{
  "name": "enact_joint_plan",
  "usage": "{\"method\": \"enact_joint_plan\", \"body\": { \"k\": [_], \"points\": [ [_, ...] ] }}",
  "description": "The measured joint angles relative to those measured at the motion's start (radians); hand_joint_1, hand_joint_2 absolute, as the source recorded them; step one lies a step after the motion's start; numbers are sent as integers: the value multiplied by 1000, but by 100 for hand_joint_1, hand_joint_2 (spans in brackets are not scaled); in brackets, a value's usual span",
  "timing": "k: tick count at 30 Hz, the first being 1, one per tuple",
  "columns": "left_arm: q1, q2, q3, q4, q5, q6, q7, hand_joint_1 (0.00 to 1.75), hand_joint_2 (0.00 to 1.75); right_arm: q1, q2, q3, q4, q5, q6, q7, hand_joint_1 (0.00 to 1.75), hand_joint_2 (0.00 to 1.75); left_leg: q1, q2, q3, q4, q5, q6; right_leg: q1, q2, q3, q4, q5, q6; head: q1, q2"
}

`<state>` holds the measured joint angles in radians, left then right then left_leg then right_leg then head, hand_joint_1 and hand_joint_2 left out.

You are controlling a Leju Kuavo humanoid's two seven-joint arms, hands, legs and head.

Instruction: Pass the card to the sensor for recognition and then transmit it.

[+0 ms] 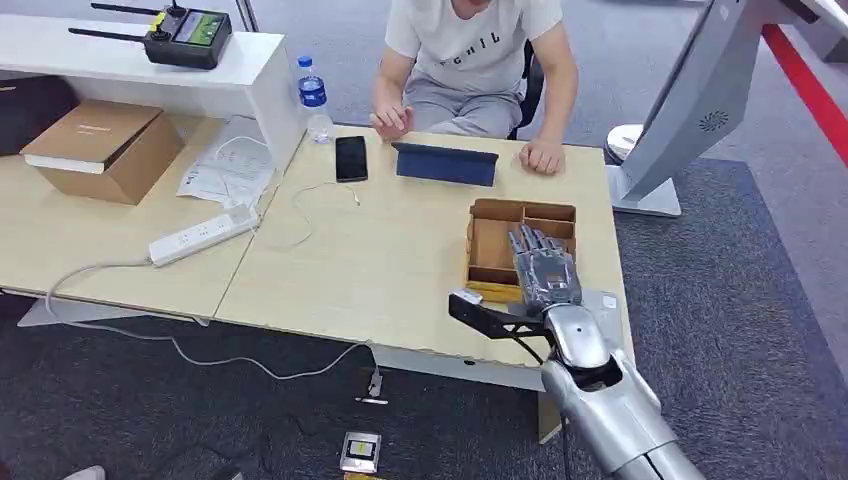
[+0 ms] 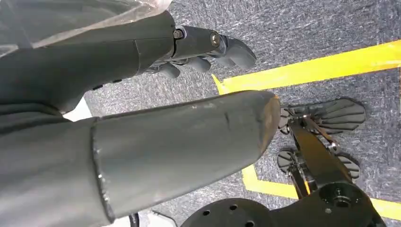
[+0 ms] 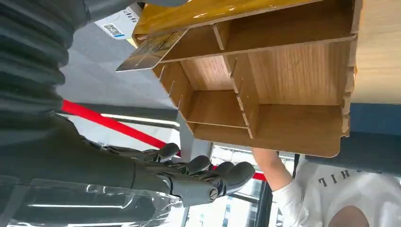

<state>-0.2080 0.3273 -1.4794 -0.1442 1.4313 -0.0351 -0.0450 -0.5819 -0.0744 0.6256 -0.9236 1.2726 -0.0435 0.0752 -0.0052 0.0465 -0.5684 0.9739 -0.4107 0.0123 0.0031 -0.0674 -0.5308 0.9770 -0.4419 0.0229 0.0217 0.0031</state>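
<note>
A wooden box (image 1: 497, 240) with several compartments stands near the table's right edge. In the right wrist view a card (image 3: 147, 50) with a dark printed face leans out of the box (image 3: 283, 80) at its near end, beside a yellow strip (image 3: 198, 12). My right hand (image 1: 543, 266) hovers over the near half of the box, fingers stretched out flat and holding nothing; its dark fingers (image 3: 198, 170) are apart from the card. My left hand (image 2: 179, 137) hangs by my side over the floor and holds nothing.
A white plate with a QR label (image 3: 113, 27) lies next to the box at the table's edge (image 1: 604, 300). A person sits at the far side behind a blue tablet (image 1: 446, 163) and a phone (image 1: 351, 158). A power strip (image 1: 203, 235) and cardboard box (image 1: 100, 148) lie to the left.
</note>
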Motion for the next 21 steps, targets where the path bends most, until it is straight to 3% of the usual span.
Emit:
{"method": "enact_joint_plan", "body": {
  "k": [21],
  "points": [
    [3,14,-1,0,-9,-16,-11,0,0,11,-25,-77,15,61,50,19,0,175,0,0,0,0,0,0,0,0,0,0,0,0,0,0]
  ]
}}
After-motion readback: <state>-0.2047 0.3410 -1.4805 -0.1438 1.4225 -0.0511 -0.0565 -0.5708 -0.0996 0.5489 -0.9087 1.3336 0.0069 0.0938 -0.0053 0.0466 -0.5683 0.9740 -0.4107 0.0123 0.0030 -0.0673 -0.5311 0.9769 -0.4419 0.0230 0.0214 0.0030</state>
